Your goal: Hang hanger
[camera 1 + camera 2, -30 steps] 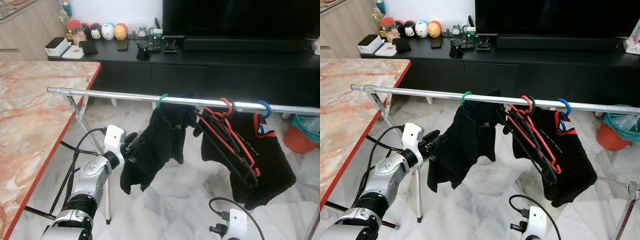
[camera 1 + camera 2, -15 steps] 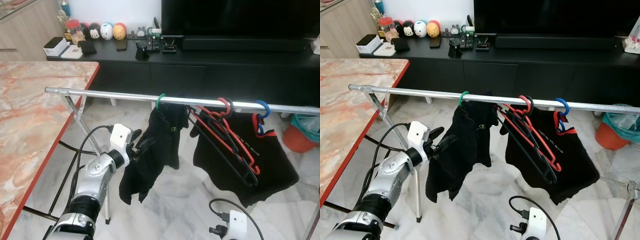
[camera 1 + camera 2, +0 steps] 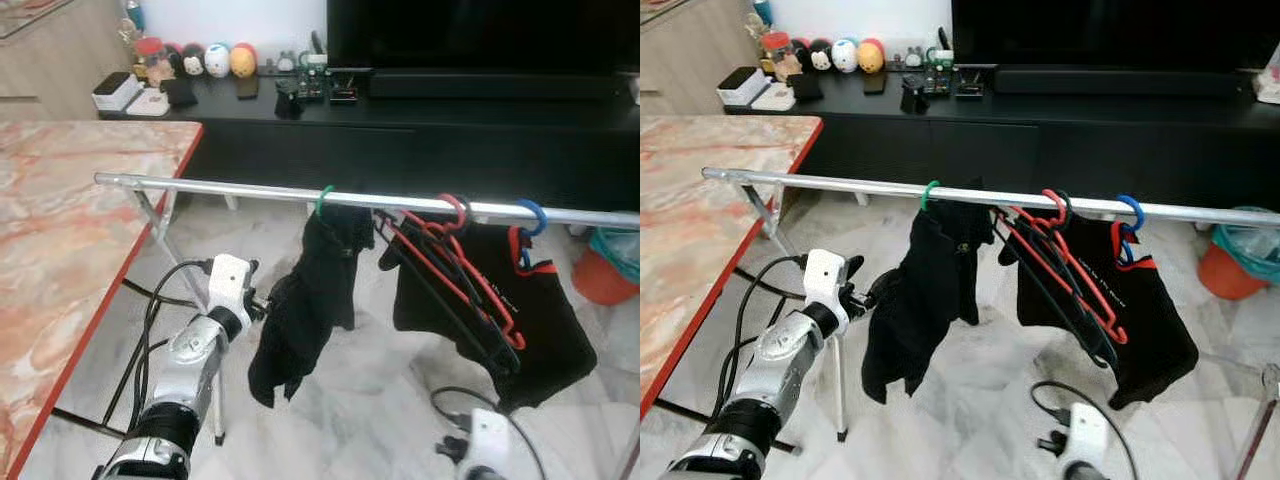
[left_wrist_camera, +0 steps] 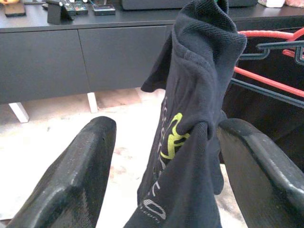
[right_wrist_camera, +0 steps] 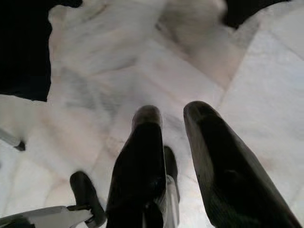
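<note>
A silver rail (image 3: 230, 188) runs across in front of me. On it a green hanger hook (image 3: 323, 201) carries a black shirt (image 3: 305, 300) that hangs turned edge-on. Further right on the rail are bare red and black hangers (image 3: 455, 275), then a blue hanger (image 3: 528, 214) with a black, red-trimmed top (image 3: 545, 325). My left gripper (image 3: 262, 300) is at the shirt's left edge and open. In the left wrist view the shirt (image 4: 190, 133) hangs between its spread fingers (image 4: 80, 175). My right gripper (image 5: 173, 111) hangs low over the floor with its fingers close together.
A marble table with a red edge (image 3: 70, 250) stands close on my left. The rail's slanted leg (image 3: 158, 225) and loose cables are by my left arm. A black TV cabinet (image 3: 450, 130) lies behind the rail, and an orange bucket (image 3: 603, 277) stands at the right.
My left gripper has barely moved and stays by the shirt. The black shirt has turned narrower on its green hanger. The camera shifted slightly.
</note>
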Available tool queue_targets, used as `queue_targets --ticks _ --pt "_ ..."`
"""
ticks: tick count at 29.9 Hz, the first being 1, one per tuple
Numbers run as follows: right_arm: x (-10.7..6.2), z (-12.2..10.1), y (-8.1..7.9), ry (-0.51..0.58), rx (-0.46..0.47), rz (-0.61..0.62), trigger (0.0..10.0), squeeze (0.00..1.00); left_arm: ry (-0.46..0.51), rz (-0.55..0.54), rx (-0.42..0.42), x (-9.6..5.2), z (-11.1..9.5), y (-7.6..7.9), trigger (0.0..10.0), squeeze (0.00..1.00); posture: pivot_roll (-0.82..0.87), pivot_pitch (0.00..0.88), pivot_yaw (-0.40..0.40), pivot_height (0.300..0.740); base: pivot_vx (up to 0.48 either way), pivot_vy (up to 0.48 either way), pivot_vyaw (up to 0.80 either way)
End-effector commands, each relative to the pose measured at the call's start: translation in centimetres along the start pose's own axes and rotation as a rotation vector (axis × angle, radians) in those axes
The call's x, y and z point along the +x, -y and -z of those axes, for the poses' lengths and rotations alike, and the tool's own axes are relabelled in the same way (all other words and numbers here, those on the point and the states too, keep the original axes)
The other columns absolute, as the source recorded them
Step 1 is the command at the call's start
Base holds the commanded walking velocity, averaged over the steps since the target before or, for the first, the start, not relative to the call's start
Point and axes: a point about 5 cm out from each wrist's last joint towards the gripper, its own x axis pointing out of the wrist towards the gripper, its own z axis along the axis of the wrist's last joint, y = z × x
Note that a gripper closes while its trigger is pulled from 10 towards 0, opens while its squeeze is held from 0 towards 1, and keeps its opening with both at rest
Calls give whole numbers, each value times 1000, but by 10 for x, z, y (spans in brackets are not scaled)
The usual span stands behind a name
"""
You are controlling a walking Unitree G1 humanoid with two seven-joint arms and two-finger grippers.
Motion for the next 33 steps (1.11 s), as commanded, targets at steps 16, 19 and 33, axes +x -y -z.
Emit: queue_targets --ticks 16,19,33 --pt "-1 9 -16 -5 20 -29 10000 1000 1 3 -26 5 -4 5 10000 0 8 63 55 740 0 0 0" --pt "-1 9 -15 -6 18 -27 10000 1000 20 72 -19 6 -8 13 10000 686 8 63 55 740 0 0 0" --pt "0 9 -14 -16 -4 -24 10000 0 37 486 62 3 -31 62 10000 1000 11 65 64 740 0 0 0"
